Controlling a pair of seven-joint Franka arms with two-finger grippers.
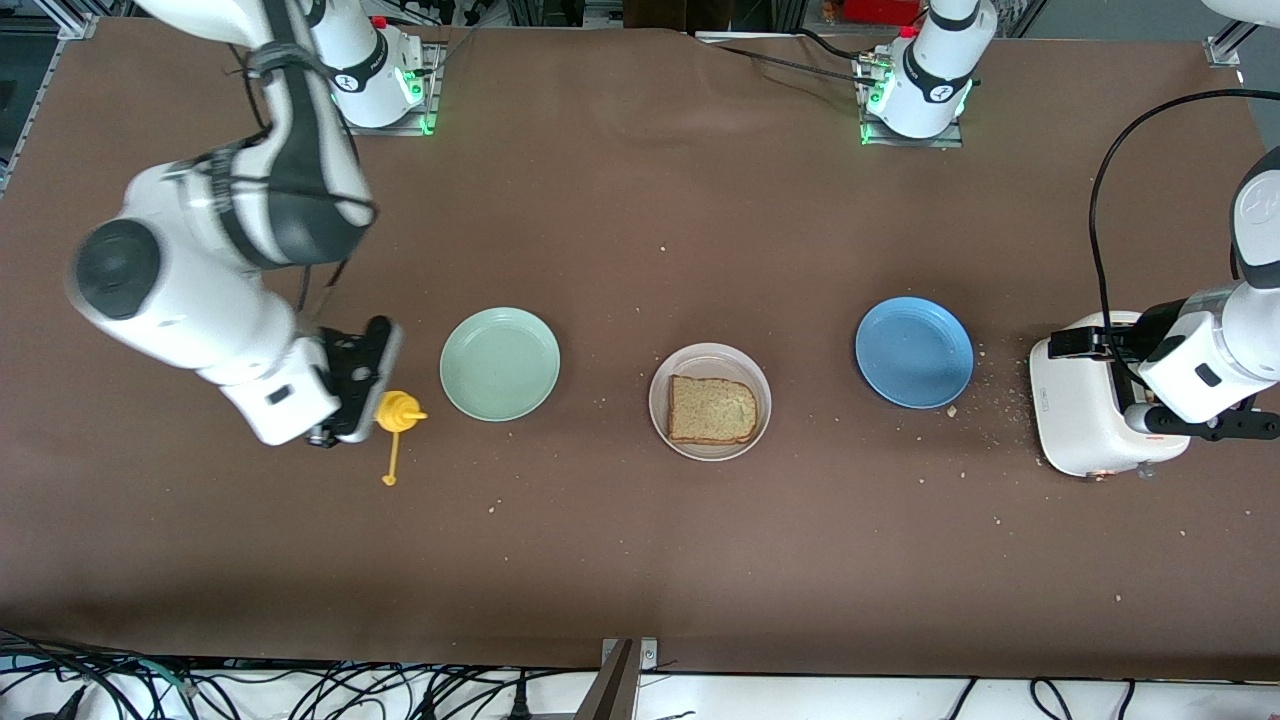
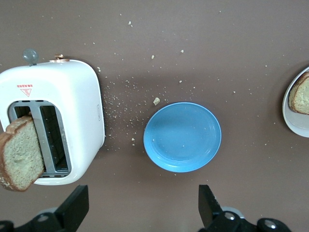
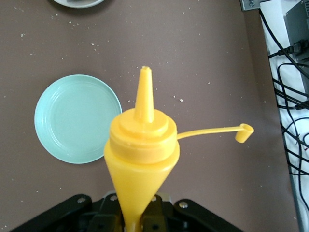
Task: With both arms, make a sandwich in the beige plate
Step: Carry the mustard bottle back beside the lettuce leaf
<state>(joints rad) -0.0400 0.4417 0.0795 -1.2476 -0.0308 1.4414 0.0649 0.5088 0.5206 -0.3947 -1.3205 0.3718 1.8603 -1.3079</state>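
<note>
A single slice of wholemeal bread (image 1: pixel 712 410) lies in the beige plate (image 1: pixel 662 425) at the frame's centre, the sandwich barely begun, with no lettuce in sight. At lower left the right gripper (image 1: pixel 362 392) pinches a yellow squeeze bottle (image 1: pixel 397 412) beside the mint-green plate (image 1: pixel 500 363). At right the left gripper (image 2: pixel 142 205) hangs, jaws spread, over the white toaster (image 1: pixel 1085 410), where a second slice (image 2: pixel 19 154) waits near the empty blue plate (image 1: pixel 914 352).

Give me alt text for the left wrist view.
A bread slice sticks out of a white toaster, with the open left gripper above the table. A blue plate lies beside the toaster among crumbs; the beige plate shows at the edge.
</note>
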